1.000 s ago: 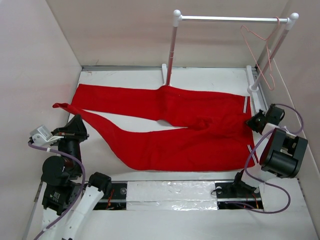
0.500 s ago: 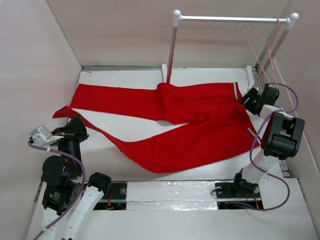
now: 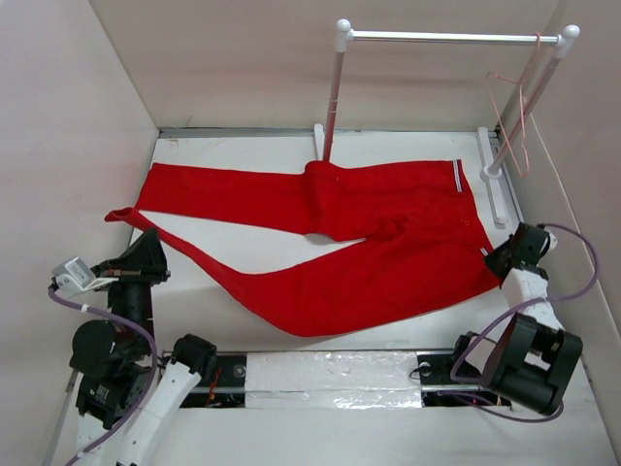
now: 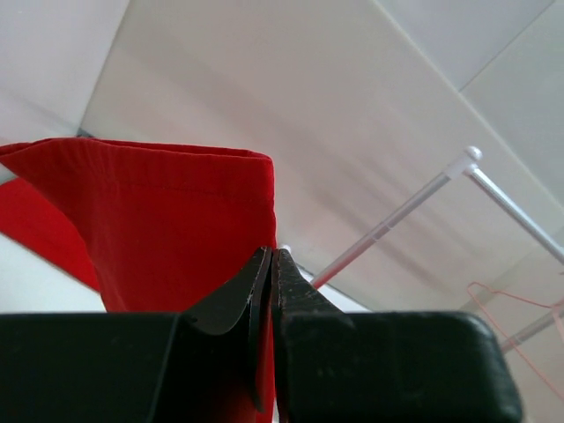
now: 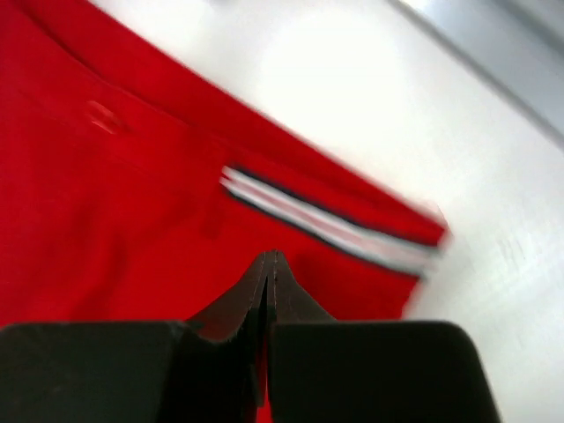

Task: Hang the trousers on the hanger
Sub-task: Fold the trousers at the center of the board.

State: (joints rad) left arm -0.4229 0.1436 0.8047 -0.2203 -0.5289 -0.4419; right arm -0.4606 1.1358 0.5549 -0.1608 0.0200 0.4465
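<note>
Trousers (image 3: 369, 243) lie spread flat across the tabletop (image 3: 408, 150) except for one leg's raised end, waist toward the right edge and both legs running out toward the left edge. One leg lies along the far side. The other slants from the near middle up to the left edge.

My left tool (image 3: 146, 238) is at the left edge on the cuff of that slanting leg. In its wrist view the fingers are pressed together with red cloth caught between them, and the cuff stands up folded above the tips.

My right tool (image 3: 495, 257) sits at the near right corner of the waist, just beside the striped band (image 3: 485, 250). Its wrist view is blurred, but the fingers look closed and empty just above the red cloth.

At the far right corner the hanger (image 3: 509, 116) hangs from the right end of the rack (image 3: 446, 37) bar, well apart from the trousers.
</note>
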